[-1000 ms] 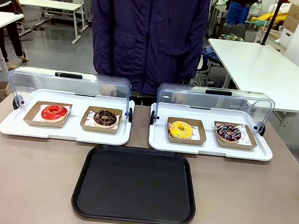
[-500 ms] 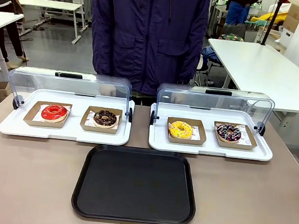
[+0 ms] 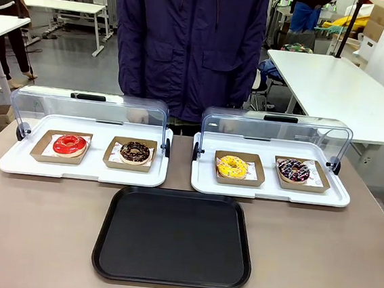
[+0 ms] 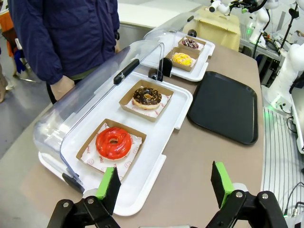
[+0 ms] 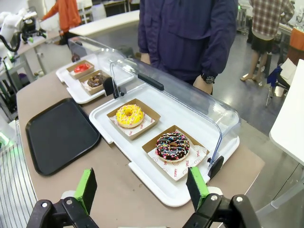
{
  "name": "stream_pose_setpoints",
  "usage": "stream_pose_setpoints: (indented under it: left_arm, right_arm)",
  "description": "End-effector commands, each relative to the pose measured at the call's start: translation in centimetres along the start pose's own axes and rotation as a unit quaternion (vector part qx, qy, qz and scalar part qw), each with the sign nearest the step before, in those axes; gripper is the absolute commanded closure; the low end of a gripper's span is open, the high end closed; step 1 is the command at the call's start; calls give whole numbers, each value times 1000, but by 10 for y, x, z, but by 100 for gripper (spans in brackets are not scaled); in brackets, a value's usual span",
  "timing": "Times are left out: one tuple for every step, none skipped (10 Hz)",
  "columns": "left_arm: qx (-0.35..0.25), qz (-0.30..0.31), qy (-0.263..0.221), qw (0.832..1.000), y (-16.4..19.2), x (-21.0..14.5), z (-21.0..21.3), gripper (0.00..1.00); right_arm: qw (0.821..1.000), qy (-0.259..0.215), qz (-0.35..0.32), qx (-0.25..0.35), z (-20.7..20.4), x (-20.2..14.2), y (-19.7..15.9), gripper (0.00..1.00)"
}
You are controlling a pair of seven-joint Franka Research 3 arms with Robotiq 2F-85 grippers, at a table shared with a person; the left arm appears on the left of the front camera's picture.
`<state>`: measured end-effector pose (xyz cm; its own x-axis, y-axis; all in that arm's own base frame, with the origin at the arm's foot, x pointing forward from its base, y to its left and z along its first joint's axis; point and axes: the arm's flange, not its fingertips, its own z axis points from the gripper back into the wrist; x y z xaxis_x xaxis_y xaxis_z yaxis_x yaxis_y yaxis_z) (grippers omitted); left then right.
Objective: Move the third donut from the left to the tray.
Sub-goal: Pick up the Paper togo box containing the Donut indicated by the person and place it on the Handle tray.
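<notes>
Third donut (image 3: 232, 165) beside sprinkled donut (image 3: 293, 169), lid (image 3: 275, 129) raised | left hand (image 4: 165, 180), right hand (image 5: 141, 184) wide, empty

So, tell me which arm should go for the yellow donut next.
Right, probably. The yellow donut lies close ahead of the open right gripper; from the left gripper it sits far off, beyond the red donut and the chocolate donut.
</notes>
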<state>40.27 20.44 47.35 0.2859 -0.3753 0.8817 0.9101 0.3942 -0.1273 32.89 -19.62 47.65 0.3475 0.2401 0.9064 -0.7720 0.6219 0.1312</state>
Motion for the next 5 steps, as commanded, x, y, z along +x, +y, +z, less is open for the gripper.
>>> stream_pose_setpoints:
  left_arm:
    - [-4,-6,-3,1000,-1,1,2,0]
    - [-4,-6,-3,1000,-1,1,2,0]
    - [-4,-6,-3,1000,-1,1,2,0]
    - [-4,-6,-3,1000,-1,1,2,0]
    - [-4,-6,-3,1000,-1,1,2,0]
  right_arm:
    - [1000,-13,13,-1,0,3,-5,0]
    - [1000,-13,13,-1,0,3,-5,0]
    - [1000,-13,13,-1,0,3,-5,0]
    - [1000,-13,13,-1,0,3,-5,0]
    - [1000,-13,13,-1,0,3,-5,0]
